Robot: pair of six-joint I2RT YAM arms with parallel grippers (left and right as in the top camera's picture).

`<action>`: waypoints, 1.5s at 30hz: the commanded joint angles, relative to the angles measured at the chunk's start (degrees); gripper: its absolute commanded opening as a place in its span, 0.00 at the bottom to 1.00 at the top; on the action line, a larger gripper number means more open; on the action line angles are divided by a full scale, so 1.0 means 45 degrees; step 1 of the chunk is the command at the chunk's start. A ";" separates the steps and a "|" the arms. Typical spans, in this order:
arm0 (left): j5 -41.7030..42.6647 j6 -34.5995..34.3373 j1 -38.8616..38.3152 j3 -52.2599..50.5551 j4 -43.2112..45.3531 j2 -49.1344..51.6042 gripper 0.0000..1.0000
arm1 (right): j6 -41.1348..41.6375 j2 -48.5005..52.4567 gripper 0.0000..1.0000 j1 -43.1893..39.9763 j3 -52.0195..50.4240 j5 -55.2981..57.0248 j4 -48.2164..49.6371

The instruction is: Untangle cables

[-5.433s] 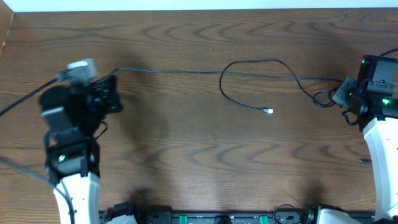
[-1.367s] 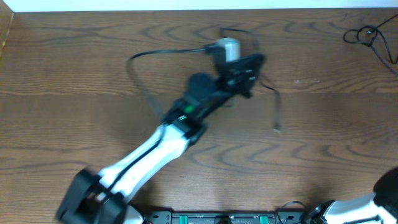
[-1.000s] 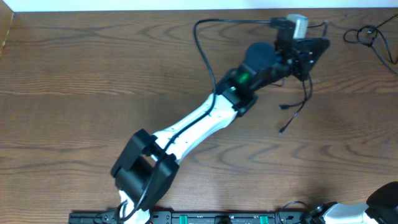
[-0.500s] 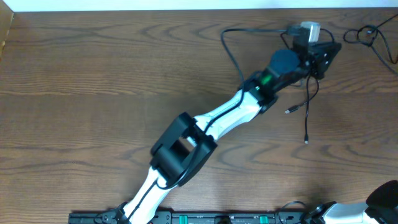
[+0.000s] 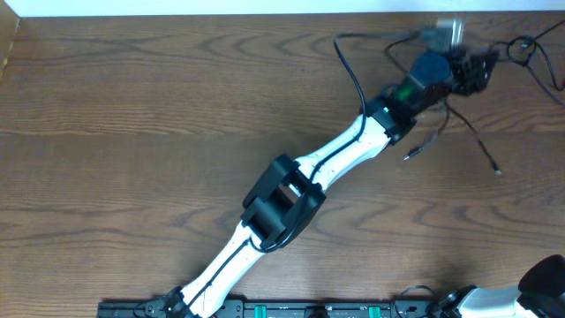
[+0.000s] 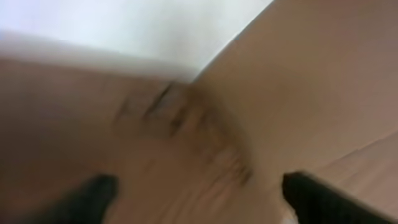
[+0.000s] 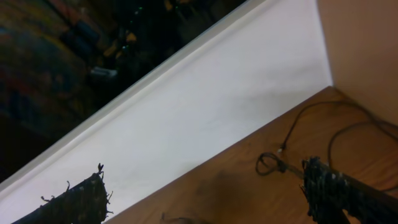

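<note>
Two plug ends [image 5: 410, 157] of a thin black cable [image 5: 477, 141] lie loose on the wooden table [image 5: 132, 132] in the upper right of the overhead frame. Their strands fan down and outward from just under the left gripper [image 5: 472, 71]. A second, small knot of black cord [image 5: 527, 49] sits further toward the upper right corner, near the wall. No white cord can be made out.

The left arm [image 5: 344, 159] stretches diagonally from the bottom edge up to that spot. In its blurred wrist view the left gripper [image 6: 199, 193] has its fingers spread wide with only bare table between them, so it grips nothing; whether a strand brushes it underneath cannot be told.

The right gripper [image 7: 205, 186] is likewise spread and empty. It faces the white wall [image 7: 217, 112], with a small loop of cord [image 7: 272, 163] on the table ahead of it. In the overhead view only part of the right arm [image 5: 547, 281] shows, in the lower right corner.

The relation that matters: the longer strand runs from beneath the left gripper toward the lower right, its long axis diagonal. The left gripper is much the nearer; the right arm is well apart from it. Any regrasp probably falls to the left side, reaching slightly down-frame.
</note>
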 commanded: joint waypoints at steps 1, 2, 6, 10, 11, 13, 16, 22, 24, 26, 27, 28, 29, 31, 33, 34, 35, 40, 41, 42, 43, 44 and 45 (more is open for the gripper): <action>-0.0238 0.1409 0.0000 0.0049 -0.2691 0.0384 0.96 | -0.0311 0.0039 0.99 0.0359 0.0000 -0.0107 -0.0039; -0.0146 0.2030 0.0019 0.0049 -0.3682 0.0311 0.96 | -0.0389 0.0039 0.99 0.0389 0.0000 -0.0107 -0.0049; 0.0432 0.3910 0.0160 0.0049 -0.8616 -0.0418 0.96 | -0.0398 0.0039 0.99 0.0457 0.0000 -0.0112 -0.0097; 0.0277 0.5435 0.0277 0.0049 -1.2818 -0.1501 0.96 | -0.0398 0.0039 0.99 0.0539 0.0000 -0.0112 -0.0189; -0.0073 0.5513 0.0306 0.0049 -1.3668 -0.1880 0.96 | -0.0403 0.0039 0.99 0.0607 0.0000 -0.0107 -0.0248; -0.1059 0.5498 0.0321 0.0049 -1.4814 -0.2652 0.96 | -0.0495 0.0039 0.99 0.0801 0.0000 -0.0107 -0.0374; -0.2399 0.5503 0.0321 0.0049 -1.5616 -0.4090 0.96 | -0.0743 0.0039 0.99 0.1156 0.0000 -0.0112 -0.0549; -0.4702 0.5498 0.0321 0.0049 -1.6893 -0.7373 0.96 | -0.0787 -0.0194 0.99 0.1530 0.0000 -0.0107 -0.0311; -0.6518 0.5493 0.0325 0.0044 -1.7928 -0.9063 0.97 | -0.1083 -0.0563 0.99 0.1530 0.0000 -0.0117 -0.0155; -0.7762 0.5493 0.0374 0.0044 -1.8559 -1.0059 0.97 | -0.1418 -0.0831 0.99 0.1530 0.0000 -0.0112 -0.0073; -0.8340 0.5493 0.0437 0.0034 -1.8875 -1.0554 0.97 | -0.1496 -0.0976 0.99 0.1530 0.0000 -0.0112 -0.0024; -0.8854 0.5493 0.0559 0.0010 -1.9249 -1.1123 0.97 | -0.1491 -0.1146 0.99 0.1530 0.0000 -0.0121 0.0029; -0.9122 0.5493 0.0729 0.0010 -1.9564 -1.1594 0.97 | -0.1491 -0.1282 0.99 0.1530 0.0000 -0.0180 0.0068; -0.9238 0.5484 0.1292 -0.0029 -2.0181 -1.2531 0.97 | -0.1496 -0.1622 0.99 0.1530 0.0000 -0.0617 0.0117; -0.9238 0.5338 0.2093 -0.0160 -2.0701 -1.3444 0.97 | -0.1501 -0.2035 0.99 0.1530 0.0000 -0.1472 0.0092; -0.9228 0.5299 0.2516 -0.0223 -2.0944 -1.3823 0.97 | -0.1501 -0.2225 0.99 0.1530 0.0000 -0.1807 0.0097; -0.9238 0.5304 0.2977 -0.0296 -2.1172 -1.4207 0.97 | -0.1496 -0.2448 0.99 0.1530 0.0000 -0.2176 0.0112; -0.9233 0.5523 0.6037 -0.1166 -2.1192 -1.6266 0.97 | -0.1491 -0.3531 0.98 0.1642 0.0000 -0.3745 0.0243; -0.9233 0.5741 0.6581 -0.1409 -2.1031 -1.6597 0.97 | -0.1486 -0.3711 0.98 0.1763 0.0000 -0.3915 0.0403; -0.9228 0.5877 0.7038 -0.1627 -2.0905 -1.6864 0.97 | -0.1491 -0.3915 0.99 0.1909 0.0000 -0.3910 0.0549; -0.9224 0.5935 0.7533 -0.1904 -2.0754 -1.7199 0.97 | -0.1491 -0.4056 0.99 0.2001 0.0000 -0.3900 0.0641; -0.9219 0.5931 0.7936 -0.2166 -2.0643 -1.7495 0.97 | -0.1496 -0.4260 0.99 0.2123 0.0000 -0.3813 0.0763; -0.9068 0.5926 0.8374 -0.2526 -2.0526 -1.7860 0.97 | -0.1496 -0.4459 0.99 0.2234 0.0000 -0.3745 0.0903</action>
